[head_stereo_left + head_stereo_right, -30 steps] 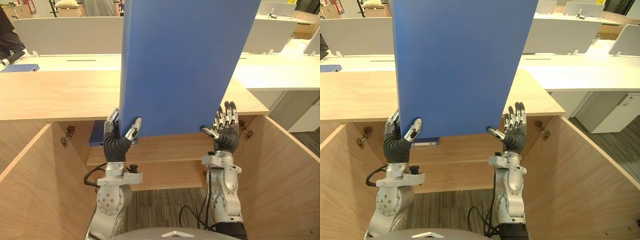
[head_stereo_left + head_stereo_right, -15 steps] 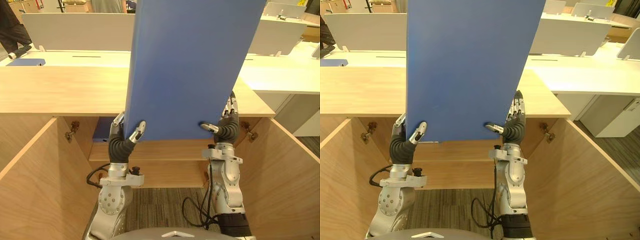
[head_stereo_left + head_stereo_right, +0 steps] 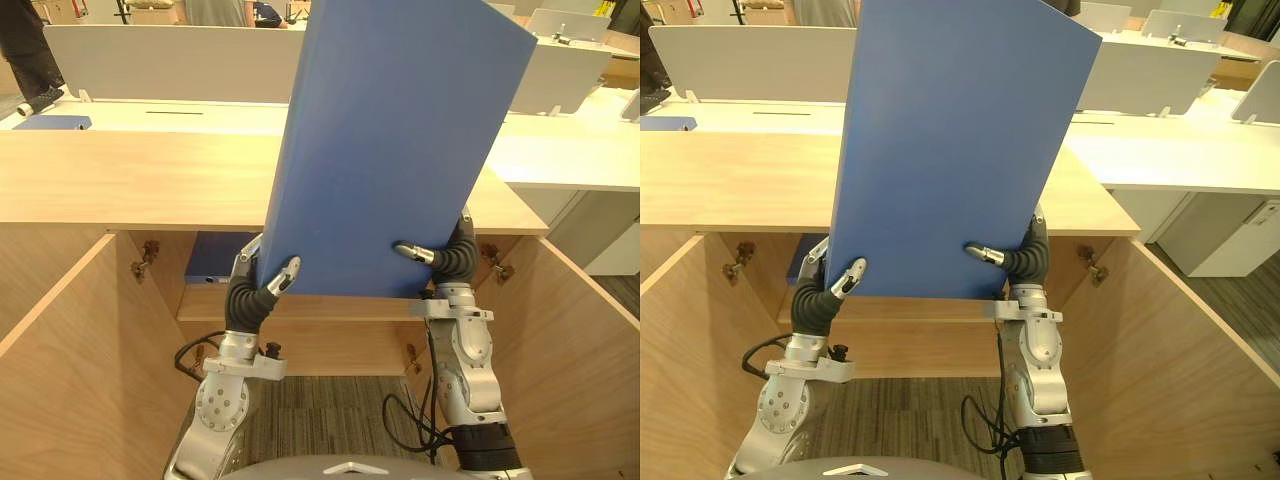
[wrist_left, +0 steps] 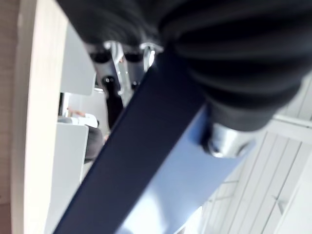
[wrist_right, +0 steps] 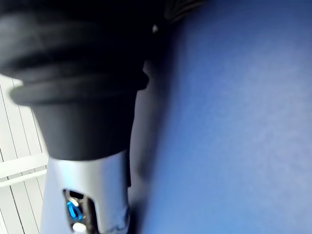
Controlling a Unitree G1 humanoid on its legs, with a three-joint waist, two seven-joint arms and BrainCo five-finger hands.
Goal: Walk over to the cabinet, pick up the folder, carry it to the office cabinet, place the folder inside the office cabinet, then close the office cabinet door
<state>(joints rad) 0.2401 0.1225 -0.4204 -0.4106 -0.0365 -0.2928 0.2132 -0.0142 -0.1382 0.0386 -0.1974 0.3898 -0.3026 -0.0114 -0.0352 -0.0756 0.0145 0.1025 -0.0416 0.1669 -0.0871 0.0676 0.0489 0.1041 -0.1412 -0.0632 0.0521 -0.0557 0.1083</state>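
The left hand [image 3: 262, 286] pinches the lower left corner of the folder [image 3: 395, 140]. Its thumb is pressed on the near face and its fingers are tucked behind. The right hand [image 3: 442, 257] grips the lower right corner the same way, thumb curled onto the near face and fingers behind. In the left wrist view the dark fingertips [image 4: 105, 57] lie along the folder's edge.

The folder is a plain blue board held on end in the air between the two hands, its top leaning toward the robot's right. Its lower edge hangs in front of the cabinet's opening, just above the shelf [image 3: 340, 308] as seen from the head.

The cabinet [image 3: 130, 180] is pale wood with a broad flat top. Both doors stand wide open, one on the left [image 3: 70, 380] and one on the right [image 3: 580, 370], with metal hinges [image 3: 148, 252] at the inner corners. Another blue item [image 3: 218, 258] sits at the back left of the shelf, partly hidden by the folder. Grey carpet [image 3: 320, 410] covers the floor below.

Beyond the cabinet run white desks [image 3: 560, 150] with pale divider panels [image 3: 160, 60]. A flat blue item [image 3: 48, 122] lies on the desk at the far left. A person [image 3: 25, 50] in dark clothes stands beside that desk, at the room's left edge.
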